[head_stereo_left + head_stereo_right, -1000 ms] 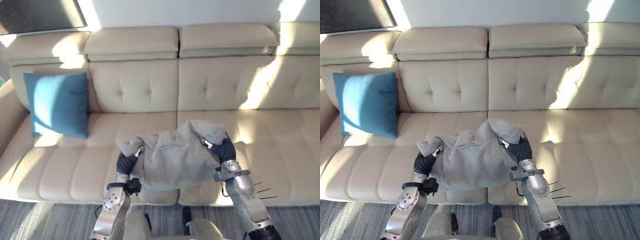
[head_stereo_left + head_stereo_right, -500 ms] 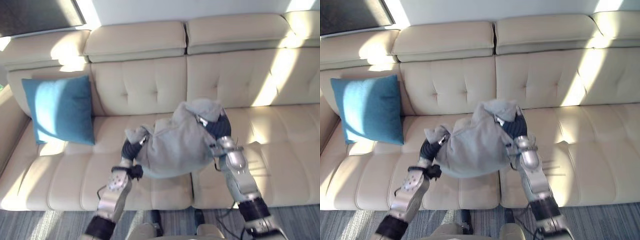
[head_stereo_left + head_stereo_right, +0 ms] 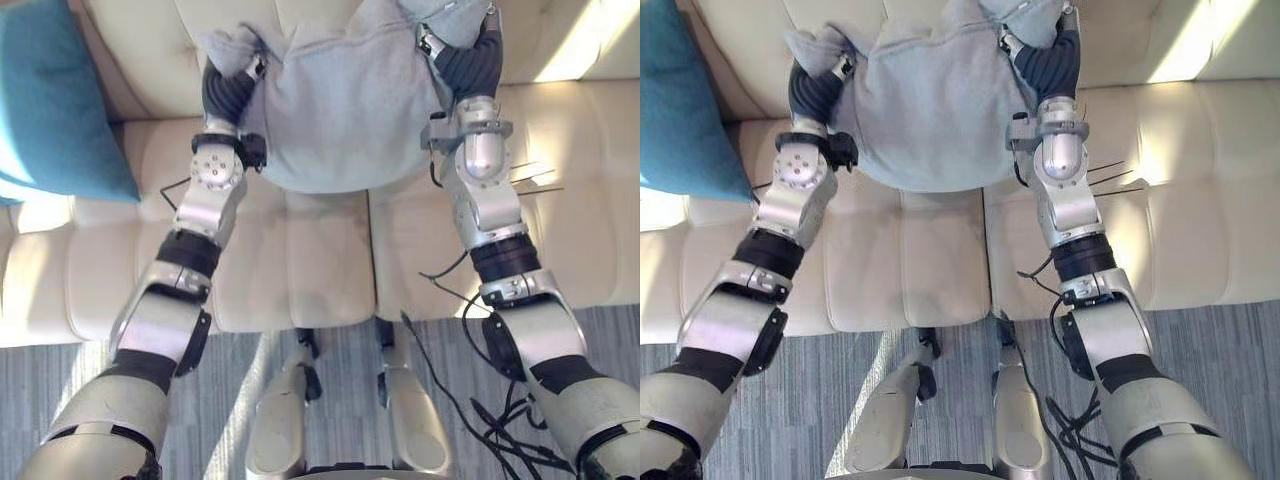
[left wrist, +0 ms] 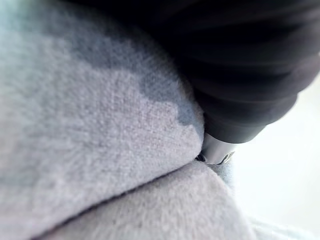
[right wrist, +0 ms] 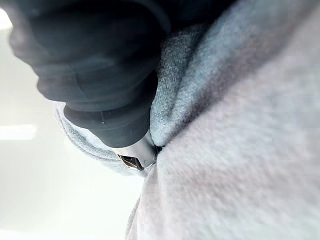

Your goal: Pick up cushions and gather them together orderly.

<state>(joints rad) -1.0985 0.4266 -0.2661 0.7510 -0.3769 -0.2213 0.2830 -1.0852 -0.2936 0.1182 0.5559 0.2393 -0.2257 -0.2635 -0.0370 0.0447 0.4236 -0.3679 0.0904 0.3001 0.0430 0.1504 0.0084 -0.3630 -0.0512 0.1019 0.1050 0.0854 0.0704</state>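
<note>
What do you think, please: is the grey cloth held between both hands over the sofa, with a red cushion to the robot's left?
No: in the left eye view the left-side cushion is blue, not red. The grey cloth is held between the left hand and right hand over the sofa.

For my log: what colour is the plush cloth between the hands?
Light grey: the plush fabric, clearest in the left eye view.
</note>
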